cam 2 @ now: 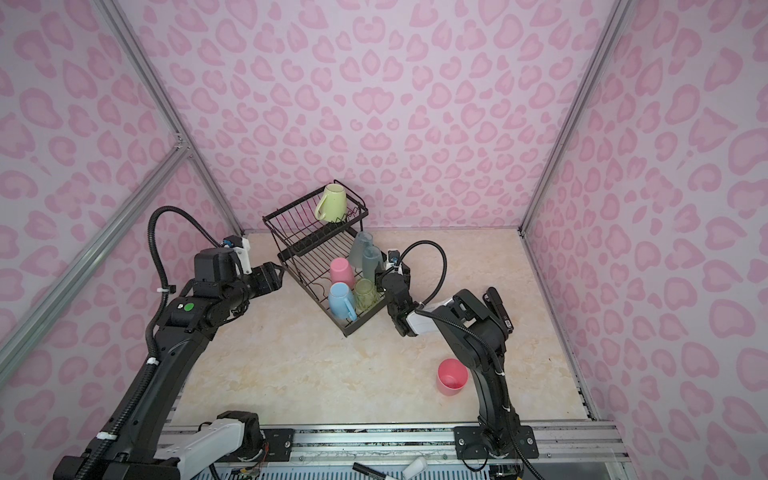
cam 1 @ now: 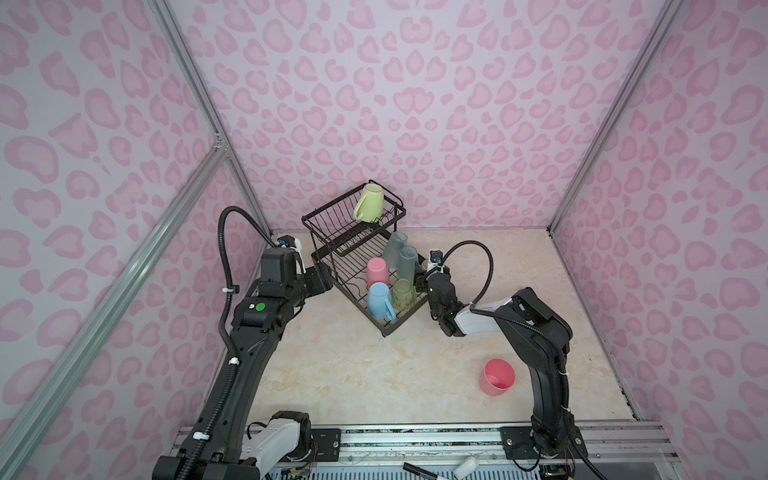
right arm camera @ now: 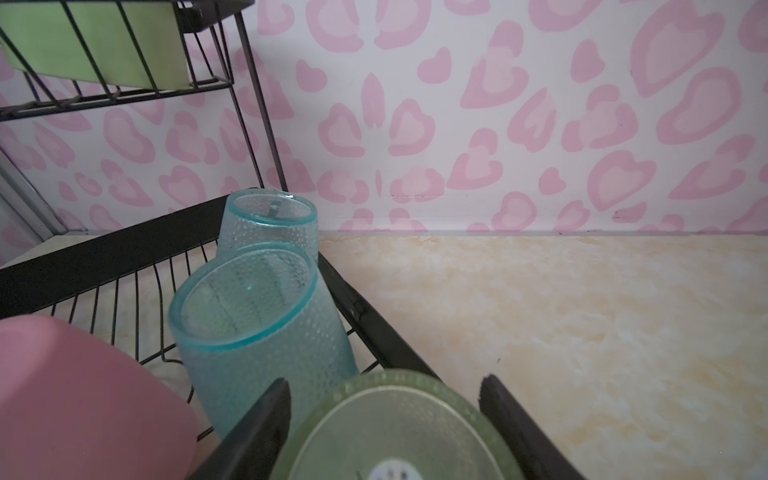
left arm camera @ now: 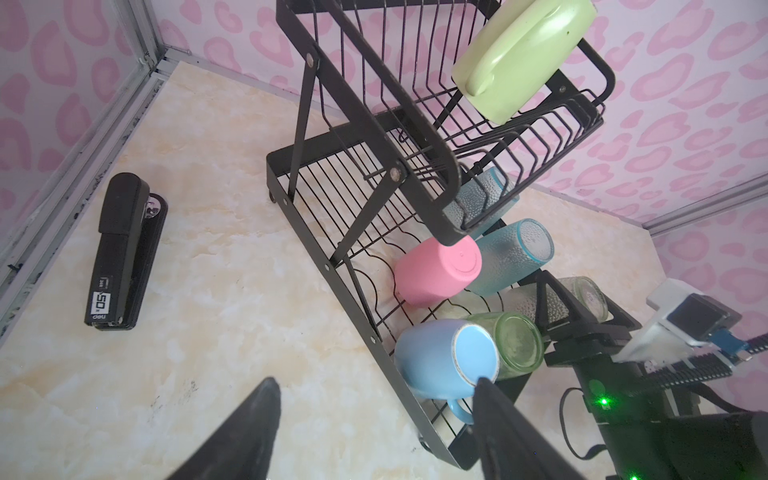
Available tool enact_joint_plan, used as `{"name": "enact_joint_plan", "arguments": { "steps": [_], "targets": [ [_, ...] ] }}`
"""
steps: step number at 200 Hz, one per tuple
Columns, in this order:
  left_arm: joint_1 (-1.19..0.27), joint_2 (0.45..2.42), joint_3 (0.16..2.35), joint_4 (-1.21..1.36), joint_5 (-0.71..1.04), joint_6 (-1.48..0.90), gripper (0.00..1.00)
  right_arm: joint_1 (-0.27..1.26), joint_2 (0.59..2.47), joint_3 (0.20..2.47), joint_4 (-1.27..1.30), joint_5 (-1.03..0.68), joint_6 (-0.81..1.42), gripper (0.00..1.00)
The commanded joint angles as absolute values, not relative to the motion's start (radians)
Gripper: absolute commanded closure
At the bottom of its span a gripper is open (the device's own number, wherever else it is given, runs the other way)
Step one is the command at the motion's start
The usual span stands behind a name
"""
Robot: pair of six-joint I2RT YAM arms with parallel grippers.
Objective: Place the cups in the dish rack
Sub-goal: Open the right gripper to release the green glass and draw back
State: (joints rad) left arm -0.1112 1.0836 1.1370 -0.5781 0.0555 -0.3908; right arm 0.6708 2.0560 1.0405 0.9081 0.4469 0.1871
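The black wire dish rack stands at the back. A lime mug lies in its upper basket. Upside down on the lower tray are two blue-grey tumblers, a pink cup, a light-blue mug and a green tumbler. At the tray's right edge my right gripper is shut on another inverted green tumbler. My left gripper hangs open and empty left of the rack. A second pink cup stands on the table, front right.
A black stapler lies on the table by the left wall, beyond the left gripper. A marker and a small white bottle lie on the front rail. Patterned walls close in the back and both sides.
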Motion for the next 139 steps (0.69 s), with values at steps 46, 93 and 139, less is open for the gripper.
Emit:
{"name": "enact_joint_plan", "arguments": {
  "steps": [46, 93, 139],
  "targets": [
    [-0.111, 1.069, 1.131, -0.554, 0.049, -0.377, 0.25, 0.675, 2.043, 1.067, 0.781, 0.491, 0.239, 0.35],
    [-0.112, 1.068, 1.129, -0.552, 0.047, -0.379, 0.25, 0.676, 2.028, 1.070, 0.719, 0.477, 0.268, 0.33],
    [-0.111, 1.064, 1.123, -0.546, 0.046, -0.378, 0.25, 0.672, 2.031, 1.101, 0.643, 0.449, 0.292, 0.29]
  ]
}}
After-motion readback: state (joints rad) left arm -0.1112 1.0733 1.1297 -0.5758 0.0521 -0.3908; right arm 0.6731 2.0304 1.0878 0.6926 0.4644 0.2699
